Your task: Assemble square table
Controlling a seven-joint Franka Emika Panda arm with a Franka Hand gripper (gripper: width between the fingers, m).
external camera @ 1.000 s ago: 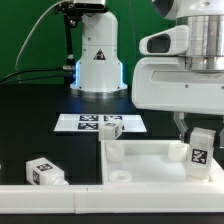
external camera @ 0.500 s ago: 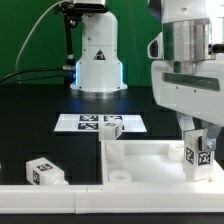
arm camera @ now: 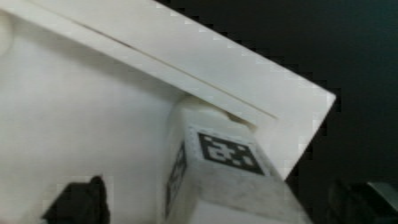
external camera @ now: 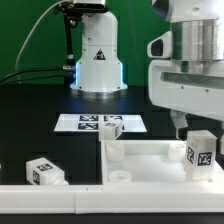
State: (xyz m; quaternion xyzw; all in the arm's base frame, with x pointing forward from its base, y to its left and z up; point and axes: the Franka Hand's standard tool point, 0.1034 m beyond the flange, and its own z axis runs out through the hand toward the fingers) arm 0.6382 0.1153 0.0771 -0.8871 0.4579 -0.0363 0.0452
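Observation:
The white square tabletop (external camera: 145,152) lies at the exterior view's right, its raised rim facing up. One tagged white leg (external camera: 201,153) stands upright in its near right corner, and it also fills the wrist view (arm camera: 228,165). My gripper (external camera: 197,133) hangs right over that leg. In the wrist view my gripper (arm camera: 222,206) has one dark finger on each side of the leg with a gap between, so it is open. A second leg (external camera: 112,126) sits on the marker board. A third leg (external camera: 45,172) lies at the front left.
The marker board (external camera: 85,122) lies flat behind the tabletop. A long white rail (external camera: 55,202) runs along the front edge. The robot base (external camera: 98,60) stands at the back, with cables to its left.
The wrist turned with the leg. The leg stands straighter in the corner, and the fingers now stand off it.

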